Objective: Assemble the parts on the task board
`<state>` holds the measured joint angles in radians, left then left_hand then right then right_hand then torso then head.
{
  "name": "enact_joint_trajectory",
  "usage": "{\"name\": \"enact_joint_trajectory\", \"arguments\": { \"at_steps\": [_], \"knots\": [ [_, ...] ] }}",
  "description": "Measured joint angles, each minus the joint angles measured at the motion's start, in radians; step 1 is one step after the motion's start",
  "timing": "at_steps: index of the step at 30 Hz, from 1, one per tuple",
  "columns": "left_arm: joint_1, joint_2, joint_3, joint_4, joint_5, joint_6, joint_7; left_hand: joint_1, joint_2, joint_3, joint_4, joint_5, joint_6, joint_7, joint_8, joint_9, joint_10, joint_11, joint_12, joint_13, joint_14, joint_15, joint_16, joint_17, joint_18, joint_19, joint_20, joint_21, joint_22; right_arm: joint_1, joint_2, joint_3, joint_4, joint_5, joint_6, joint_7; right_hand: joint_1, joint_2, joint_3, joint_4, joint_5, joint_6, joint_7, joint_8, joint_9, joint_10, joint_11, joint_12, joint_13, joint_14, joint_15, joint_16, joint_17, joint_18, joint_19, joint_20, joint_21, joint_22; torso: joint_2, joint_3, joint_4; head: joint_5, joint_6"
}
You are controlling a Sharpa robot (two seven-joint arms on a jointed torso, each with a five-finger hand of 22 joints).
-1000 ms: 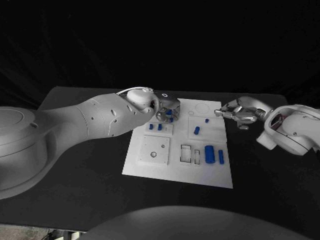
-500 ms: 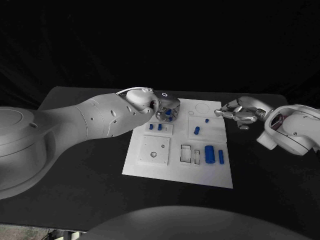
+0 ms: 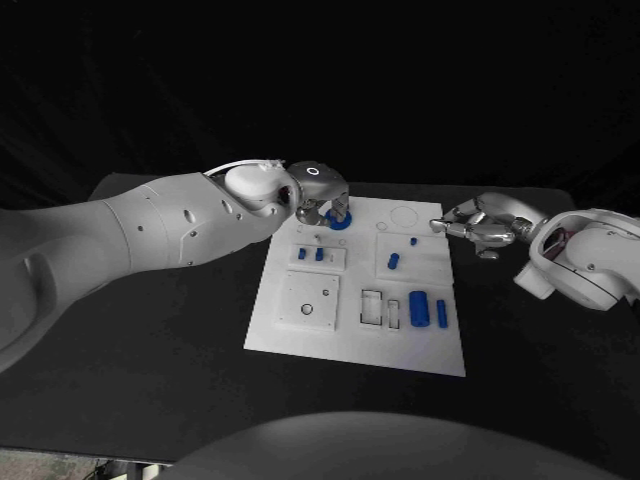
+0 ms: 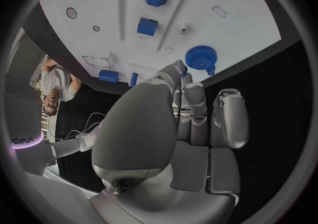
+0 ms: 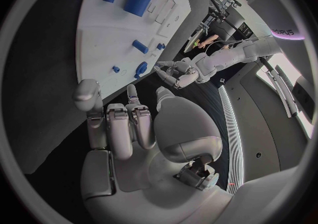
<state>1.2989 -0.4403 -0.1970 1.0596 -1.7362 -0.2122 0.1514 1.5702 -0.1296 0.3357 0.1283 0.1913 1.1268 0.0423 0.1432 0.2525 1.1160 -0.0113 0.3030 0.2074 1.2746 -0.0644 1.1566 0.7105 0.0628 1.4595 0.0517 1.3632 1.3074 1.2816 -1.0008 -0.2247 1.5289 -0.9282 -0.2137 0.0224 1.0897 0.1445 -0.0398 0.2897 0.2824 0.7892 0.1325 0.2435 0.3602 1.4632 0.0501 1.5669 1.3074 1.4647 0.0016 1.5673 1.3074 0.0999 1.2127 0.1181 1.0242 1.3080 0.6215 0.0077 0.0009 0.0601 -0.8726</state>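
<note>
The white task board (image 3: 306, 335) lies in the middle of the black table. A blue gear (image 3: 338, 216) sits at its far left corner, and it also shows on the board in the left wrist view (image 4: 198, 56). My left hand (image 3: 317, 192) hovers just over the gear with its fingers (image 4: 193, 108) stretched out beside it and a small blue part pinched between thumb and finger. Two small blue blocks (image 3: 312, 254) stand nearer on the board. My right hand (image 3: 477, 229) hangs at the board's right edge, fingers (image 5: 126, 121) apart and empty.
A blue peg (image 3: 394, 261) and a small blue stud (image 3: 414, 241) sit mid-board. A thick blue cylinder (image 3: 420, 306) and a slim one (image 3: 443, 312) lie near the front right, beside empty slots (image 3: 374, 308). Black table surrounds the board.
My left hand has risen and is still just over the blue gear on the board. The right hand has stayed put.
</note>
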Motion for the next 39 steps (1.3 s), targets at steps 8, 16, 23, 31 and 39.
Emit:
{"name": "enact_joint_trajectory", "arguments": {
  "at_steps": [8, 16, 23, 31, 39],
  "knots": [
    [0.014, -0.064, -0.010, 0.057, -0.001, 0.003, -0.023, -0.006, 0.003, 0.003, 0.003, -0.008, -0.003, -0.003, -0.005, -0.003, 0.001, 0.000, -0.008, -0.003, 0.000, 0.000, -0.007, -0.014, 0.000, 0.000, 0.000, -0.006, 0.000, -0.007, 0.000, 0.000, -0.002, 0.002, 0.002, 0.000, 0.000, 0.000, 0.000, 0.000, 0.000, 0.000, 0.000, 0.000, 0.000, 0.000, 0.000, 0.000, 0.000, 0.000, 0.000, 0.000, 0.000, 0.000, 0.000, 0.000, 0.000, 0.000, 0.000, -0.0010, 0.0001, 0.000, 0.000],
    [0.010, -0.089, -0.015, 0.067, 0.005, 0.014, -0.039, -0.013, 0.003, 0.004, 0.004, -0.013, -0.003, -0.003, -0.005, -0.005, 0.001, 0.000, -0.010, -0.005, 0.000, 0.000, -0.013, -0.020, 0.000, 0.000, 0.000, -0.006, 0.000, -0.015, 0.000, 0.000, -0.003, 0.004, 0.004, 0.000, 0.000, 0.000, 0.000, 0.000, 0.000, 0.000, 0.000, 0.000, 0.000, 0.000, 0.000, 0.000, 0.000, 0.000, 0.000, 0.000, 0.000, 0.000, 0.000, 0.000, 0.000, 0.000, 0.001, -0.0015, 0.0004, 0.004, 0.000],
    [0.002, -0.084, -0.017, 0.053, 0.021, 0.023, -0.043, -0.013, 0.003, 0.004, 0.004, -0.018, -0.007, 0.000, -0.009, -0.006, 0.001, 0.000, -0.014, -0.006, 0.000, 0.000, -0.013, -0.023, 0.000, 0.000, 0.000, -0.006, 0.000, -0.016, 0.001, 0.000, -0.003, 0.005, 0.005, 0.001, 0.000, 0.000, 0.000, 0.000, 0.000, 0.000, 0.000, 0.000, 0.000, 0.000, 0.000, 0.000, 0.000, 0.000, 0.000, 0.000, 0.000, 0.000, 0.000, 0.000, 0.000, 0.000, 0.002, -0.0012, -0.0008, 0.007, 0.000],
    [-0.009, -0.074, -0.017, 0.038, 0.034, 0.031, -0.043, -0.013, 0.003, 0.007, 0.007, -0.019, -0.007, 0.000, -0.008, -0.007, 0.001, 0.000, -0.016, -0.006, 0.000, 0.000, -0.013, -0.026, 0.000, 0.000, 0.000, -0.010, 0.000, -0.017, 0.001, 0.000, -0.003, 0.006, 0.005, 0.001, 0.000, 0.000, 0.000, 0.000, 0.000, 0.000, 0.000, 0.000, 0.000, 0.000, 0.000, 0.000, 0.000, 0.000, 0.000, 0.000, 0.001, 0.000, 0.000, 0.000, 0.000, 0.000, 0.002, -0.0010, -0.0013, 0.007, 0.000],
    [-0.013, -0.063, -0.017, 0.028, 0.043, 0.040, -0.041, -0.013, 0.003, 0.007, 0.007, -0.020, -0.007, 0.000, -0.012, -0.007, 0.001, 0.000, -0.017, -0.006, 0.000, 0.000, -0.018, -0.036, 0.000, 0.000, 0.000, -0.016, 0.000, -0.017, 0.001, 0.000, -0.004, 0.006, 0.006, 0.001, 0.000, 0.000, 0.000, 0.000, 0.000, 0.000, 0.000, 0.000, 0.000, 0.000, 0.000, 0.000, 0.000, 0.000, 0.000, 0.000, 0.001, 0.000, 0.000, 0.000, 0.000, 0.000, 0.001, -0.0007, -0.0013, 0.005, 0.000]
  ]
}}
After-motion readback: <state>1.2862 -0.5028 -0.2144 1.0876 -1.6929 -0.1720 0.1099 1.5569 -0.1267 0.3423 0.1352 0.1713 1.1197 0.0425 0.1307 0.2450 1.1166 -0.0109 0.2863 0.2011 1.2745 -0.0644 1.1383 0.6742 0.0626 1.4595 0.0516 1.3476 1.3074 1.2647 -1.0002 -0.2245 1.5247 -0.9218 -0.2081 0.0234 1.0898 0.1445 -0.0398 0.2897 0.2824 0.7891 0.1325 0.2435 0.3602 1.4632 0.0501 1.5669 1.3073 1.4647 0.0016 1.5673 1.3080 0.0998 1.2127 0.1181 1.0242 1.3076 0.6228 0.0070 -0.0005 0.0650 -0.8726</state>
